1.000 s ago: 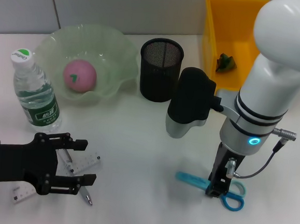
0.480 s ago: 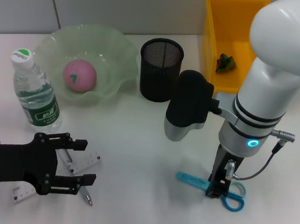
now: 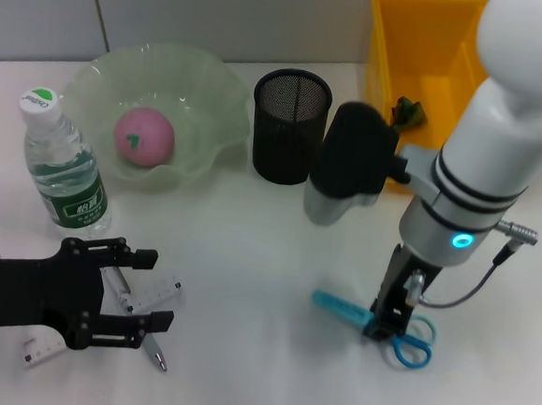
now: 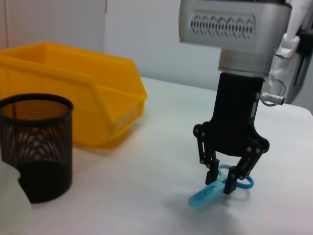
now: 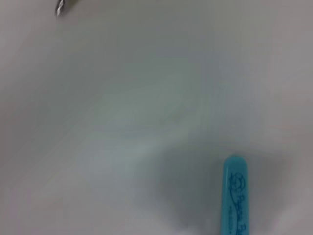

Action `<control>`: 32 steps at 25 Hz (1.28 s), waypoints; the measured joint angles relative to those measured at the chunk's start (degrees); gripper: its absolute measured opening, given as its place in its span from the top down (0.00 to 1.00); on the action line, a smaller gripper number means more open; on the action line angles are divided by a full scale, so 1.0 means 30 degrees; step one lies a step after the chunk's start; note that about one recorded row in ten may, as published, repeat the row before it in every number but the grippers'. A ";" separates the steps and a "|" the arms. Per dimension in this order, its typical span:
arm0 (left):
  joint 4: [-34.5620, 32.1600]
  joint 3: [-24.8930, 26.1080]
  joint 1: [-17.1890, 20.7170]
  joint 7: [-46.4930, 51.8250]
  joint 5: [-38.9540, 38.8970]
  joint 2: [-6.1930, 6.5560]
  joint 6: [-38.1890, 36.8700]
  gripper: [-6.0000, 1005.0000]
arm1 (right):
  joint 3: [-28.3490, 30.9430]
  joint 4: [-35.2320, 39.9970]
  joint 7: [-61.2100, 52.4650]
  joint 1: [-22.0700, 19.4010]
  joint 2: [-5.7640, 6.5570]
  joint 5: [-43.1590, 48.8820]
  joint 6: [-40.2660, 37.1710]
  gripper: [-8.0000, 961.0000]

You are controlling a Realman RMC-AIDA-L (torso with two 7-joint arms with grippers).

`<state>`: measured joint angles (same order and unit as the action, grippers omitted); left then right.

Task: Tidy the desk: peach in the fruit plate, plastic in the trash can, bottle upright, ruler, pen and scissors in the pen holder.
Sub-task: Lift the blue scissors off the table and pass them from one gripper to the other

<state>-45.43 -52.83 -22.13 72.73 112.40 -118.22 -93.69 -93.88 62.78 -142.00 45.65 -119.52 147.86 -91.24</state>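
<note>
Right gripper points straight down, its fingers clamped on the blue scissors near the handles, sheathed blade tip sticking out sideways, probably so they can be dropped into the mesh pen holder beyond it. Left gripper waits open over the ruler and pen.

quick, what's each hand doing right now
Left hand: open, above the pen and ruler.
Right hand: shut on the scissors.

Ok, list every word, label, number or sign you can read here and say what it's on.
Water bottle green label: white print, too small to read.
Bottle cap: green logo, unreadable.
Scissors sheath: dark blue script, too blurred to read.
Ruler: markings too small to read.
Nothing legible elsewhere.
</note>
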 joint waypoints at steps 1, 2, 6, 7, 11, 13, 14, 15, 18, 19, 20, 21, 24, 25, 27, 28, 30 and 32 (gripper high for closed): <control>0.0000 0.0000 0.0000 0.0000 0.0000 0.0000 0.0000 0.20 | 0.0000 0.0000 0.0000 0.0000 0.0000 0.0000 0.0000 0.76; 0.0000 0.0000 0.0000 0.0000 0.0000 0.0000 0.0000 0.20 | 0.0581 0.0047 0.0204 -0.0003 0.0019 -0.0214 -0.0008 0.76; 0.0359 0.1285 -0.0077 0.0281 -0.0287 0.0001 -0.0139 0.20 | 0.3066 0.0099 0.1429 -0.0079 0.0078 -0.1330 0.0053 0.75; 0.0359 0.1285 -0.0077 0.0281 -0.0287 0.0001 -0.0139 0.20 | 0.3685 0.0073 0.1862 -0.0140 0.0083 -0.1562 0.0104 0.75; 0.1406 0.2095 -0.0188 0.0313 -0.1316 0.0006 -0.0128 0.20 | 0.5601 0.0016 0.4557 -0.0963 0.0085 -0.2466 0.1015 0.75; 0.1691 0.2131 -0.0211 0.0400 -0.1714 -0.0053 0.0142 0.20 | 0.6211 0.0003 0.6043 -0.1469 0.0089 -0.3418 0.1453 0.75; 0.1812 0.2135 -0.0223 0.0433 -0.1843 -0.0064 0.0232 0.20 | 0.6806 -0.0106 0.7426 -0.1883 0.0116 -0.4306 0.1662 0.75; 0.1812 0.2135 -0.0223 0.0433 -0.1843 -0.0064 0.0232 0.20 | 0.6806 -0.0106 0.7426 -0.1883 0.0116 -0.4306 0.1662 0.75; 0.2384 0.2141 -0.0316 0.0357 -0.2721 -0.0064 0.0386 0.20 | 0.7578 -0.0522 0.8894 -0.2165 0.0125 -0.4781 0.2137 0.75; 0.2384 0.2141 -0.0316 0.0357 -0.2721 -0.0064 0.0386 0.20 | 0.7578 -0.0522 0.8894 -0.2165 0.0125 -0.4781 0.2137 0.75; 0.2449 0.2140 -0.0332 0.0312 -0.3044 -0.0055 0.0386 0.20 | 0.7971 -0.0775 0.9534 -0.2280 0.0125 -0.4984 0.2597 0.75; 0.2462 0.2133 -0.0355 0.0306 -0.3140 -0.0057 0.0387 0.20 | 0.8160 -0.0874 0.9973 -0.2370 0.0125 -0.5218 0.2821 0.75; 0.2476 0.2125 -0.0439 0.0321 -0.3225 -0.0085 0.0437 0.20 | 0.8456 -0.1052 1.0858 -0.2591 0.0122 -0.5918 0.3236 0.75; 0.2496 0.2121 -0.0542 0.0418 -0.3262 -0.0104 0.0533 0.20 | 0.8567 -0.1109 1.1239 -0.2735 0.0121 -0.6302 0.3453 0.75; 0.2546 0.2119 -0.0601 0.0488 -0.3324 -0.0108 0.0589 0.20 | 0.8658 -0.1198 1.1944 -0.2998 0.0118 -0.7185 0.3777 0.75; 0.2760 0.2113 -0.0709 0.0546 -0.3496 -0.0109 0.0634 0.20 | 0.8687 -0.1217 1.2692 -0.3325 0.0114 -0.8205 0.3980 0.75; 0.2965 0.2112 -0.0794 0.0557 -0.3648 -0.0102 0.0641 0.20 | 0.8699 -0.1229 1.3369 -0.3685 0.0106 -0.9073 0.4180 0.75; 0.3018 0.2107 -0.0815 0.0559 -0.3718 -0.0102 0.0643 0.20 | 0.8704 -0.1252 1.3750 -0.3866 0.0096 -0.9532 0.4299 0.75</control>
<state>-36.38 -46.51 -24.58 74.41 101.25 -118.52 -91.76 -67.76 59.02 -100.75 34.05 -119.23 119.26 -78.34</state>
